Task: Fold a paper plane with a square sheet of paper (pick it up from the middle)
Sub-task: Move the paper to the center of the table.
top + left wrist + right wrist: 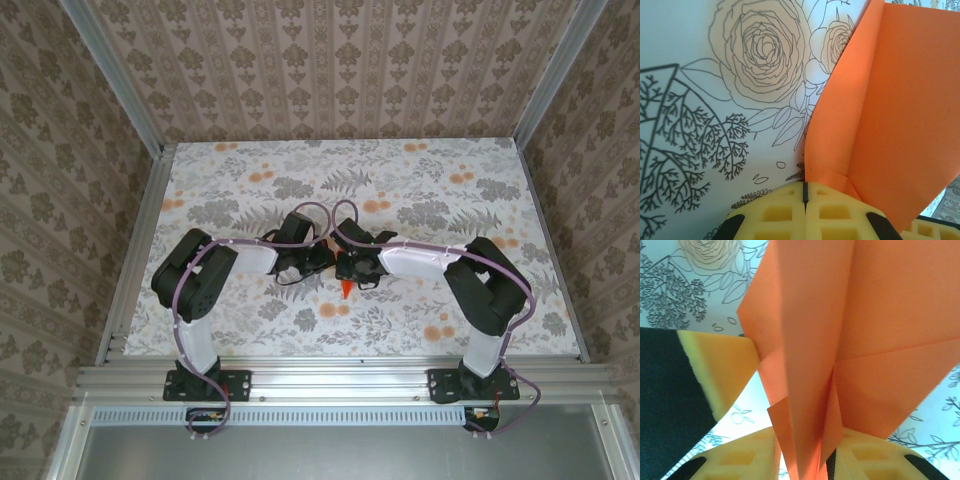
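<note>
The left hand (804,194) is squeezed fully closed on an edge of the bright orange folded sheet of paper (900,100). The right hand (805,460), partly open, straddles its creased folds from the other side, above the middle of the flower-printed table (450,200).

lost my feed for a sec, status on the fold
Left gripper shut on folded orange paper corner. Right gripper astride its layers, grip unclear. Floral tablecloth underneath.
</note>
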You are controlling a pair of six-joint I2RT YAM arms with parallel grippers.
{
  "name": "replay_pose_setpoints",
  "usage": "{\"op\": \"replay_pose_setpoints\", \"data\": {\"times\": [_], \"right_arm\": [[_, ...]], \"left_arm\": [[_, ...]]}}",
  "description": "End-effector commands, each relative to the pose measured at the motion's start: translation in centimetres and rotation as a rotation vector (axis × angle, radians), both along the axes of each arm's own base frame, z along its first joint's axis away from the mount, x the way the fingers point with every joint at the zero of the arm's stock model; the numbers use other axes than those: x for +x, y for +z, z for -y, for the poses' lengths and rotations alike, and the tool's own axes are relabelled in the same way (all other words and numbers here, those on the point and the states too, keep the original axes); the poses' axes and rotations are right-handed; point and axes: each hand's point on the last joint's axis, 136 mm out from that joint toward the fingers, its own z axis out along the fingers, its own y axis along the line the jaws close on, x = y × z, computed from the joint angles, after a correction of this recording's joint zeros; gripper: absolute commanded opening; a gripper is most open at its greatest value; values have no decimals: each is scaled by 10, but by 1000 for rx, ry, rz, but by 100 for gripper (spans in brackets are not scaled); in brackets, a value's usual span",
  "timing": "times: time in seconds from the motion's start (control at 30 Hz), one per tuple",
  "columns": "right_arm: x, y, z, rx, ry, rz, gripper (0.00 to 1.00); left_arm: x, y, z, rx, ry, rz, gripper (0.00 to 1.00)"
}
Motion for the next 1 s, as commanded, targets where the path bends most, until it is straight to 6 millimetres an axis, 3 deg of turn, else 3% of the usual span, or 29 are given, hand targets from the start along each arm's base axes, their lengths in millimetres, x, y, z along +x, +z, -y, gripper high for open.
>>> {"op": "replay_pose_setpoints", "data": {"times": [0.0, 0.3, 0.5, 0.73, 0.97], "right_arm": [[-2, -3, 14, -93, -33, -14, 31], [0, -4, 11, -137, -24, -16, 31], [0, -4, 15, -189, -30, -24, 19], [0, -8, 18, -217, -42, -34, 20], [-1, -11, 15, -210, -31, -43, 17]], "left_arm": [[-4, 5, -3, -18, 12, -19, 5], [-5, 11, -2, -33, 9, -14, 5], [-4, 12, -2, -40, 11, -13, 5], [-4, 14, -4, -47, 21, -14, 5], [1, 22, -11, -86, 63, -14, 13]]}}
